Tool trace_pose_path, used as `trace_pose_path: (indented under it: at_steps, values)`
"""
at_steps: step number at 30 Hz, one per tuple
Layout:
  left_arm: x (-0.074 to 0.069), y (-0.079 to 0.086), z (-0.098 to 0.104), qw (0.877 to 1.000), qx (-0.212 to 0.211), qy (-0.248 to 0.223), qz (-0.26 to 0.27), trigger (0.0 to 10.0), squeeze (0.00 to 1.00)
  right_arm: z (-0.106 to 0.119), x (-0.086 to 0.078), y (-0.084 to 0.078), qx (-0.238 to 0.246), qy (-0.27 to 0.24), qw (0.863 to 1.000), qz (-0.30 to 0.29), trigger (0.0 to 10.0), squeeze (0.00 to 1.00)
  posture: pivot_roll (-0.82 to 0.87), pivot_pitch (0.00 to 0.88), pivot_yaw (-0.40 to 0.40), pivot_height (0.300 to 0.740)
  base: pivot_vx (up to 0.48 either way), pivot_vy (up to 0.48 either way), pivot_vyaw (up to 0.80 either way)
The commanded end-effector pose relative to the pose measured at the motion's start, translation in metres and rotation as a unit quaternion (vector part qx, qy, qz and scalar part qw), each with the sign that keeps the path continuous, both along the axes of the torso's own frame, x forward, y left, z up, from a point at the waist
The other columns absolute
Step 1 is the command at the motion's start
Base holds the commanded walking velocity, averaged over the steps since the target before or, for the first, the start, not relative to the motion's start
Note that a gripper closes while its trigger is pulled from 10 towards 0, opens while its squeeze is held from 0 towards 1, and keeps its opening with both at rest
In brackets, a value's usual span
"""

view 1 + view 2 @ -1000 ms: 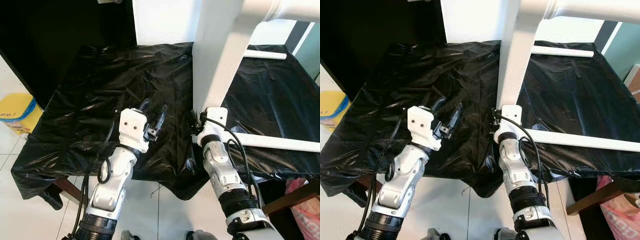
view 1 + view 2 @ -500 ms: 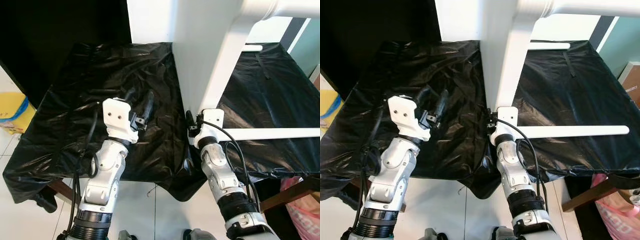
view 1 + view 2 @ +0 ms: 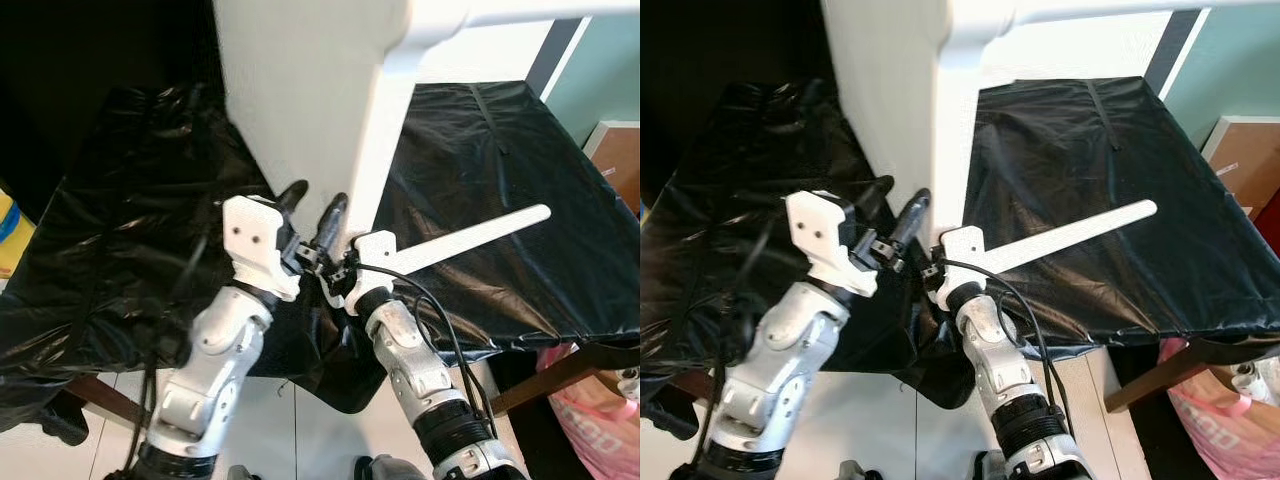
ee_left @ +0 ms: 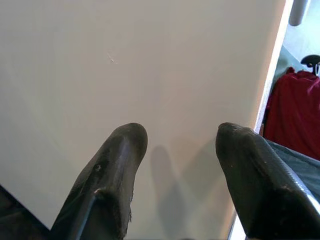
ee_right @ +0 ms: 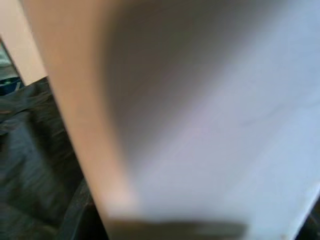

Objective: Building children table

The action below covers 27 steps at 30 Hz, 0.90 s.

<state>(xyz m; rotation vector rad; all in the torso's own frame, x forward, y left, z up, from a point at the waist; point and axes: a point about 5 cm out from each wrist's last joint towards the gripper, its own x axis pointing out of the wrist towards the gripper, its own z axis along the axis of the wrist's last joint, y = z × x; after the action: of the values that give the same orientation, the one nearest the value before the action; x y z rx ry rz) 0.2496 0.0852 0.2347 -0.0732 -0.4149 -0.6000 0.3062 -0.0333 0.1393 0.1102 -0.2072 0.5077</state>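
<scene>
White table panel (image 3: 300,110) now nearer left gripper (image 3: 312,205)

A smooth, matt finish is seen on the large white painted board (image 3: 300,110); the crinkled black plastic sheet (image 3: 480,150) is rendered glossy

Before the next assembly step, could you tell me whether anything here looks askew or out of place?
The white table panel stands on edge on the black plastic sheet rather than lying flat. The left gripper has open fingers against its face; the right gripper is at its lower edge. Nothing looks spilled or damaged.
</scene>
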Motion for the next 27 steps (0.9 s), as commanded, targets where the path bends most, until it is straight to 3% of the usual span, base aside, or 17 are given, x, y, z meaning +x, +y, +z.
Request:
trace_pose_path:
  at_steps: [1, 2, 3, 12, 13, 14, 15, 16, 22, 23, 24, 25, 27]
  values:
    - [-0.010, -0.013, 0.001, 0.995, 0.026, -0.005, -0.094, 10.0, 0.00, 0.009, -0.013, 0.036, 0.007, -0.022, 0.995, 0.094, 5.5, 0.00, -0.04, 0.106, -0.044, 0.740, 0.000, 0.000, 0.00]
    - [-0.012, -0.014, 0.001, 0.994, 0.027, 0.001, -0.103, 10.0, 0.00, 0.009, -0.012, 0.035, 0.008, -0.020, 0.996, 0.092, 5.5, 0.00, -0.04, 0.106, -0.045, 0.740, 0.000, 0.000, 0.00]
    - [-0.015, -0.016, 0.001, 0.992, 0.031, 0.011, -0.119, 10.0, 0.00, 0.010, -0.010, 0.034, 0.010, -0.018, 0.996, 0.089, 10.0, 0.00, -0.03, 0.106, -0.046, 0.740, 0.000, 0.000, 0.00]
    - [-0.027, -0.019, -0.009, 0.980, 0.071, 0.061, -0.174, 10.0, 0.00, 0.007, -0.009, 0.031, 0.005, -0.015, 0.997, 0.079, 10.0, 0.00, -0.03, 0.109, -0.049, 0.740, 0.000, 0.000, 0.00]
    - [-0.026, -0.015, -0.014, 0.980, 0.085, 0.068, -0.169, 10.0, 0.00, 0.007, -0.008, 0.030, 0.004, -0.015, 0.997, 0.079, 10.0, 0.48, -0.03, 0.111, -0.050, 0.740, 0.000, 0.000, 0.00]
    - [-0.026, -0.014, -0.016, 0.979, 0.089, 0.070, -0.168, 10.0, 0.00, 0.007, -0.008, 0.029, 0.004, -0.016, 0.997, 0.078, 10.0, 0.48, -0.03, 0.111, -0.050, 0.740, 0.000, 0.000, 0.00]
    - [-0.026, -0.014, -0.016, 0.979, 0.091, 0.073, -0.167, 10.0, 0.00, 0.007, -0.008, 0.029, 0.004, -0.017, 0.997, 0.078, 10.0, 0.92, -0.03, 0.111, -0.050, 0.740, 0.000, 0.000, 0.00]
    - [-0.027, -0.012, -0.018, 0.978, 0.094, 0.079, -0.170, 10.0, 0.00, 0.007, -0.008, 0.026, 0.002, -0.021, 0.997, 0.076, 10.0, 1.00, -0.03, 0.115, -0.051, 0.740, 0.000, 0.000, 0.00]
    - [-0.032, -0.009, -0.018, 0.974, 0.109, 0.095, -0.175, 10.0, 0.00, 0.010, -0.008, 0.012, -0.005, -0.041, 0.997, 0.062, 10.0, 1.00, -0.02, 0.122, -0.058, 0.740, 0.000, 0.000, 0.00]
    - [-0.032, -0.009, -0.017, 0.974, 0.110, 0.097, -0.174, 10.0, 0.00, 0.010, -0.009, 0.010, -0.007, -0.042, 0.997, 0.062, 10.0, 0.92, -0.03, 0.122, -0.059, 0.740, 0.000, 0.000, 0.00]
    - [-0.032, -0.009, -0.017, 0.974, 0.110, 0.098, -0.174, 10.0, 0.00, 0.010, -0.010, 0.009, -0.008, -0.042, 0.997, 0.063, 10.0, 0.92, -0.03, 0.122, -0.059, 0.740, 0.000, 0.000, 0.00]
    - [-0.032, -0.009, -0.017, 0.974, 0.112, 0.098, -0.171, 10.0, 0.00, 0.009, -0.012, 0.007, -0.012, -0.043, 0.997, 0.068, 10.0, 0.00, -0.03, 0.123, -0.060, 0.740, 0.000, 0.000, 0.00]
    - [-0.032, -0.009, -0.017, 0.974, 0.114, 0.097, -0.169, 10.0, 0.00, 0.009, -0.013, 0.006, -0.014, -0.043, 0.996, 0.071, 10.0, 0.00, -0.03, 0.123, -0.060, 0.740, 0.000, 0.000, 0.00]
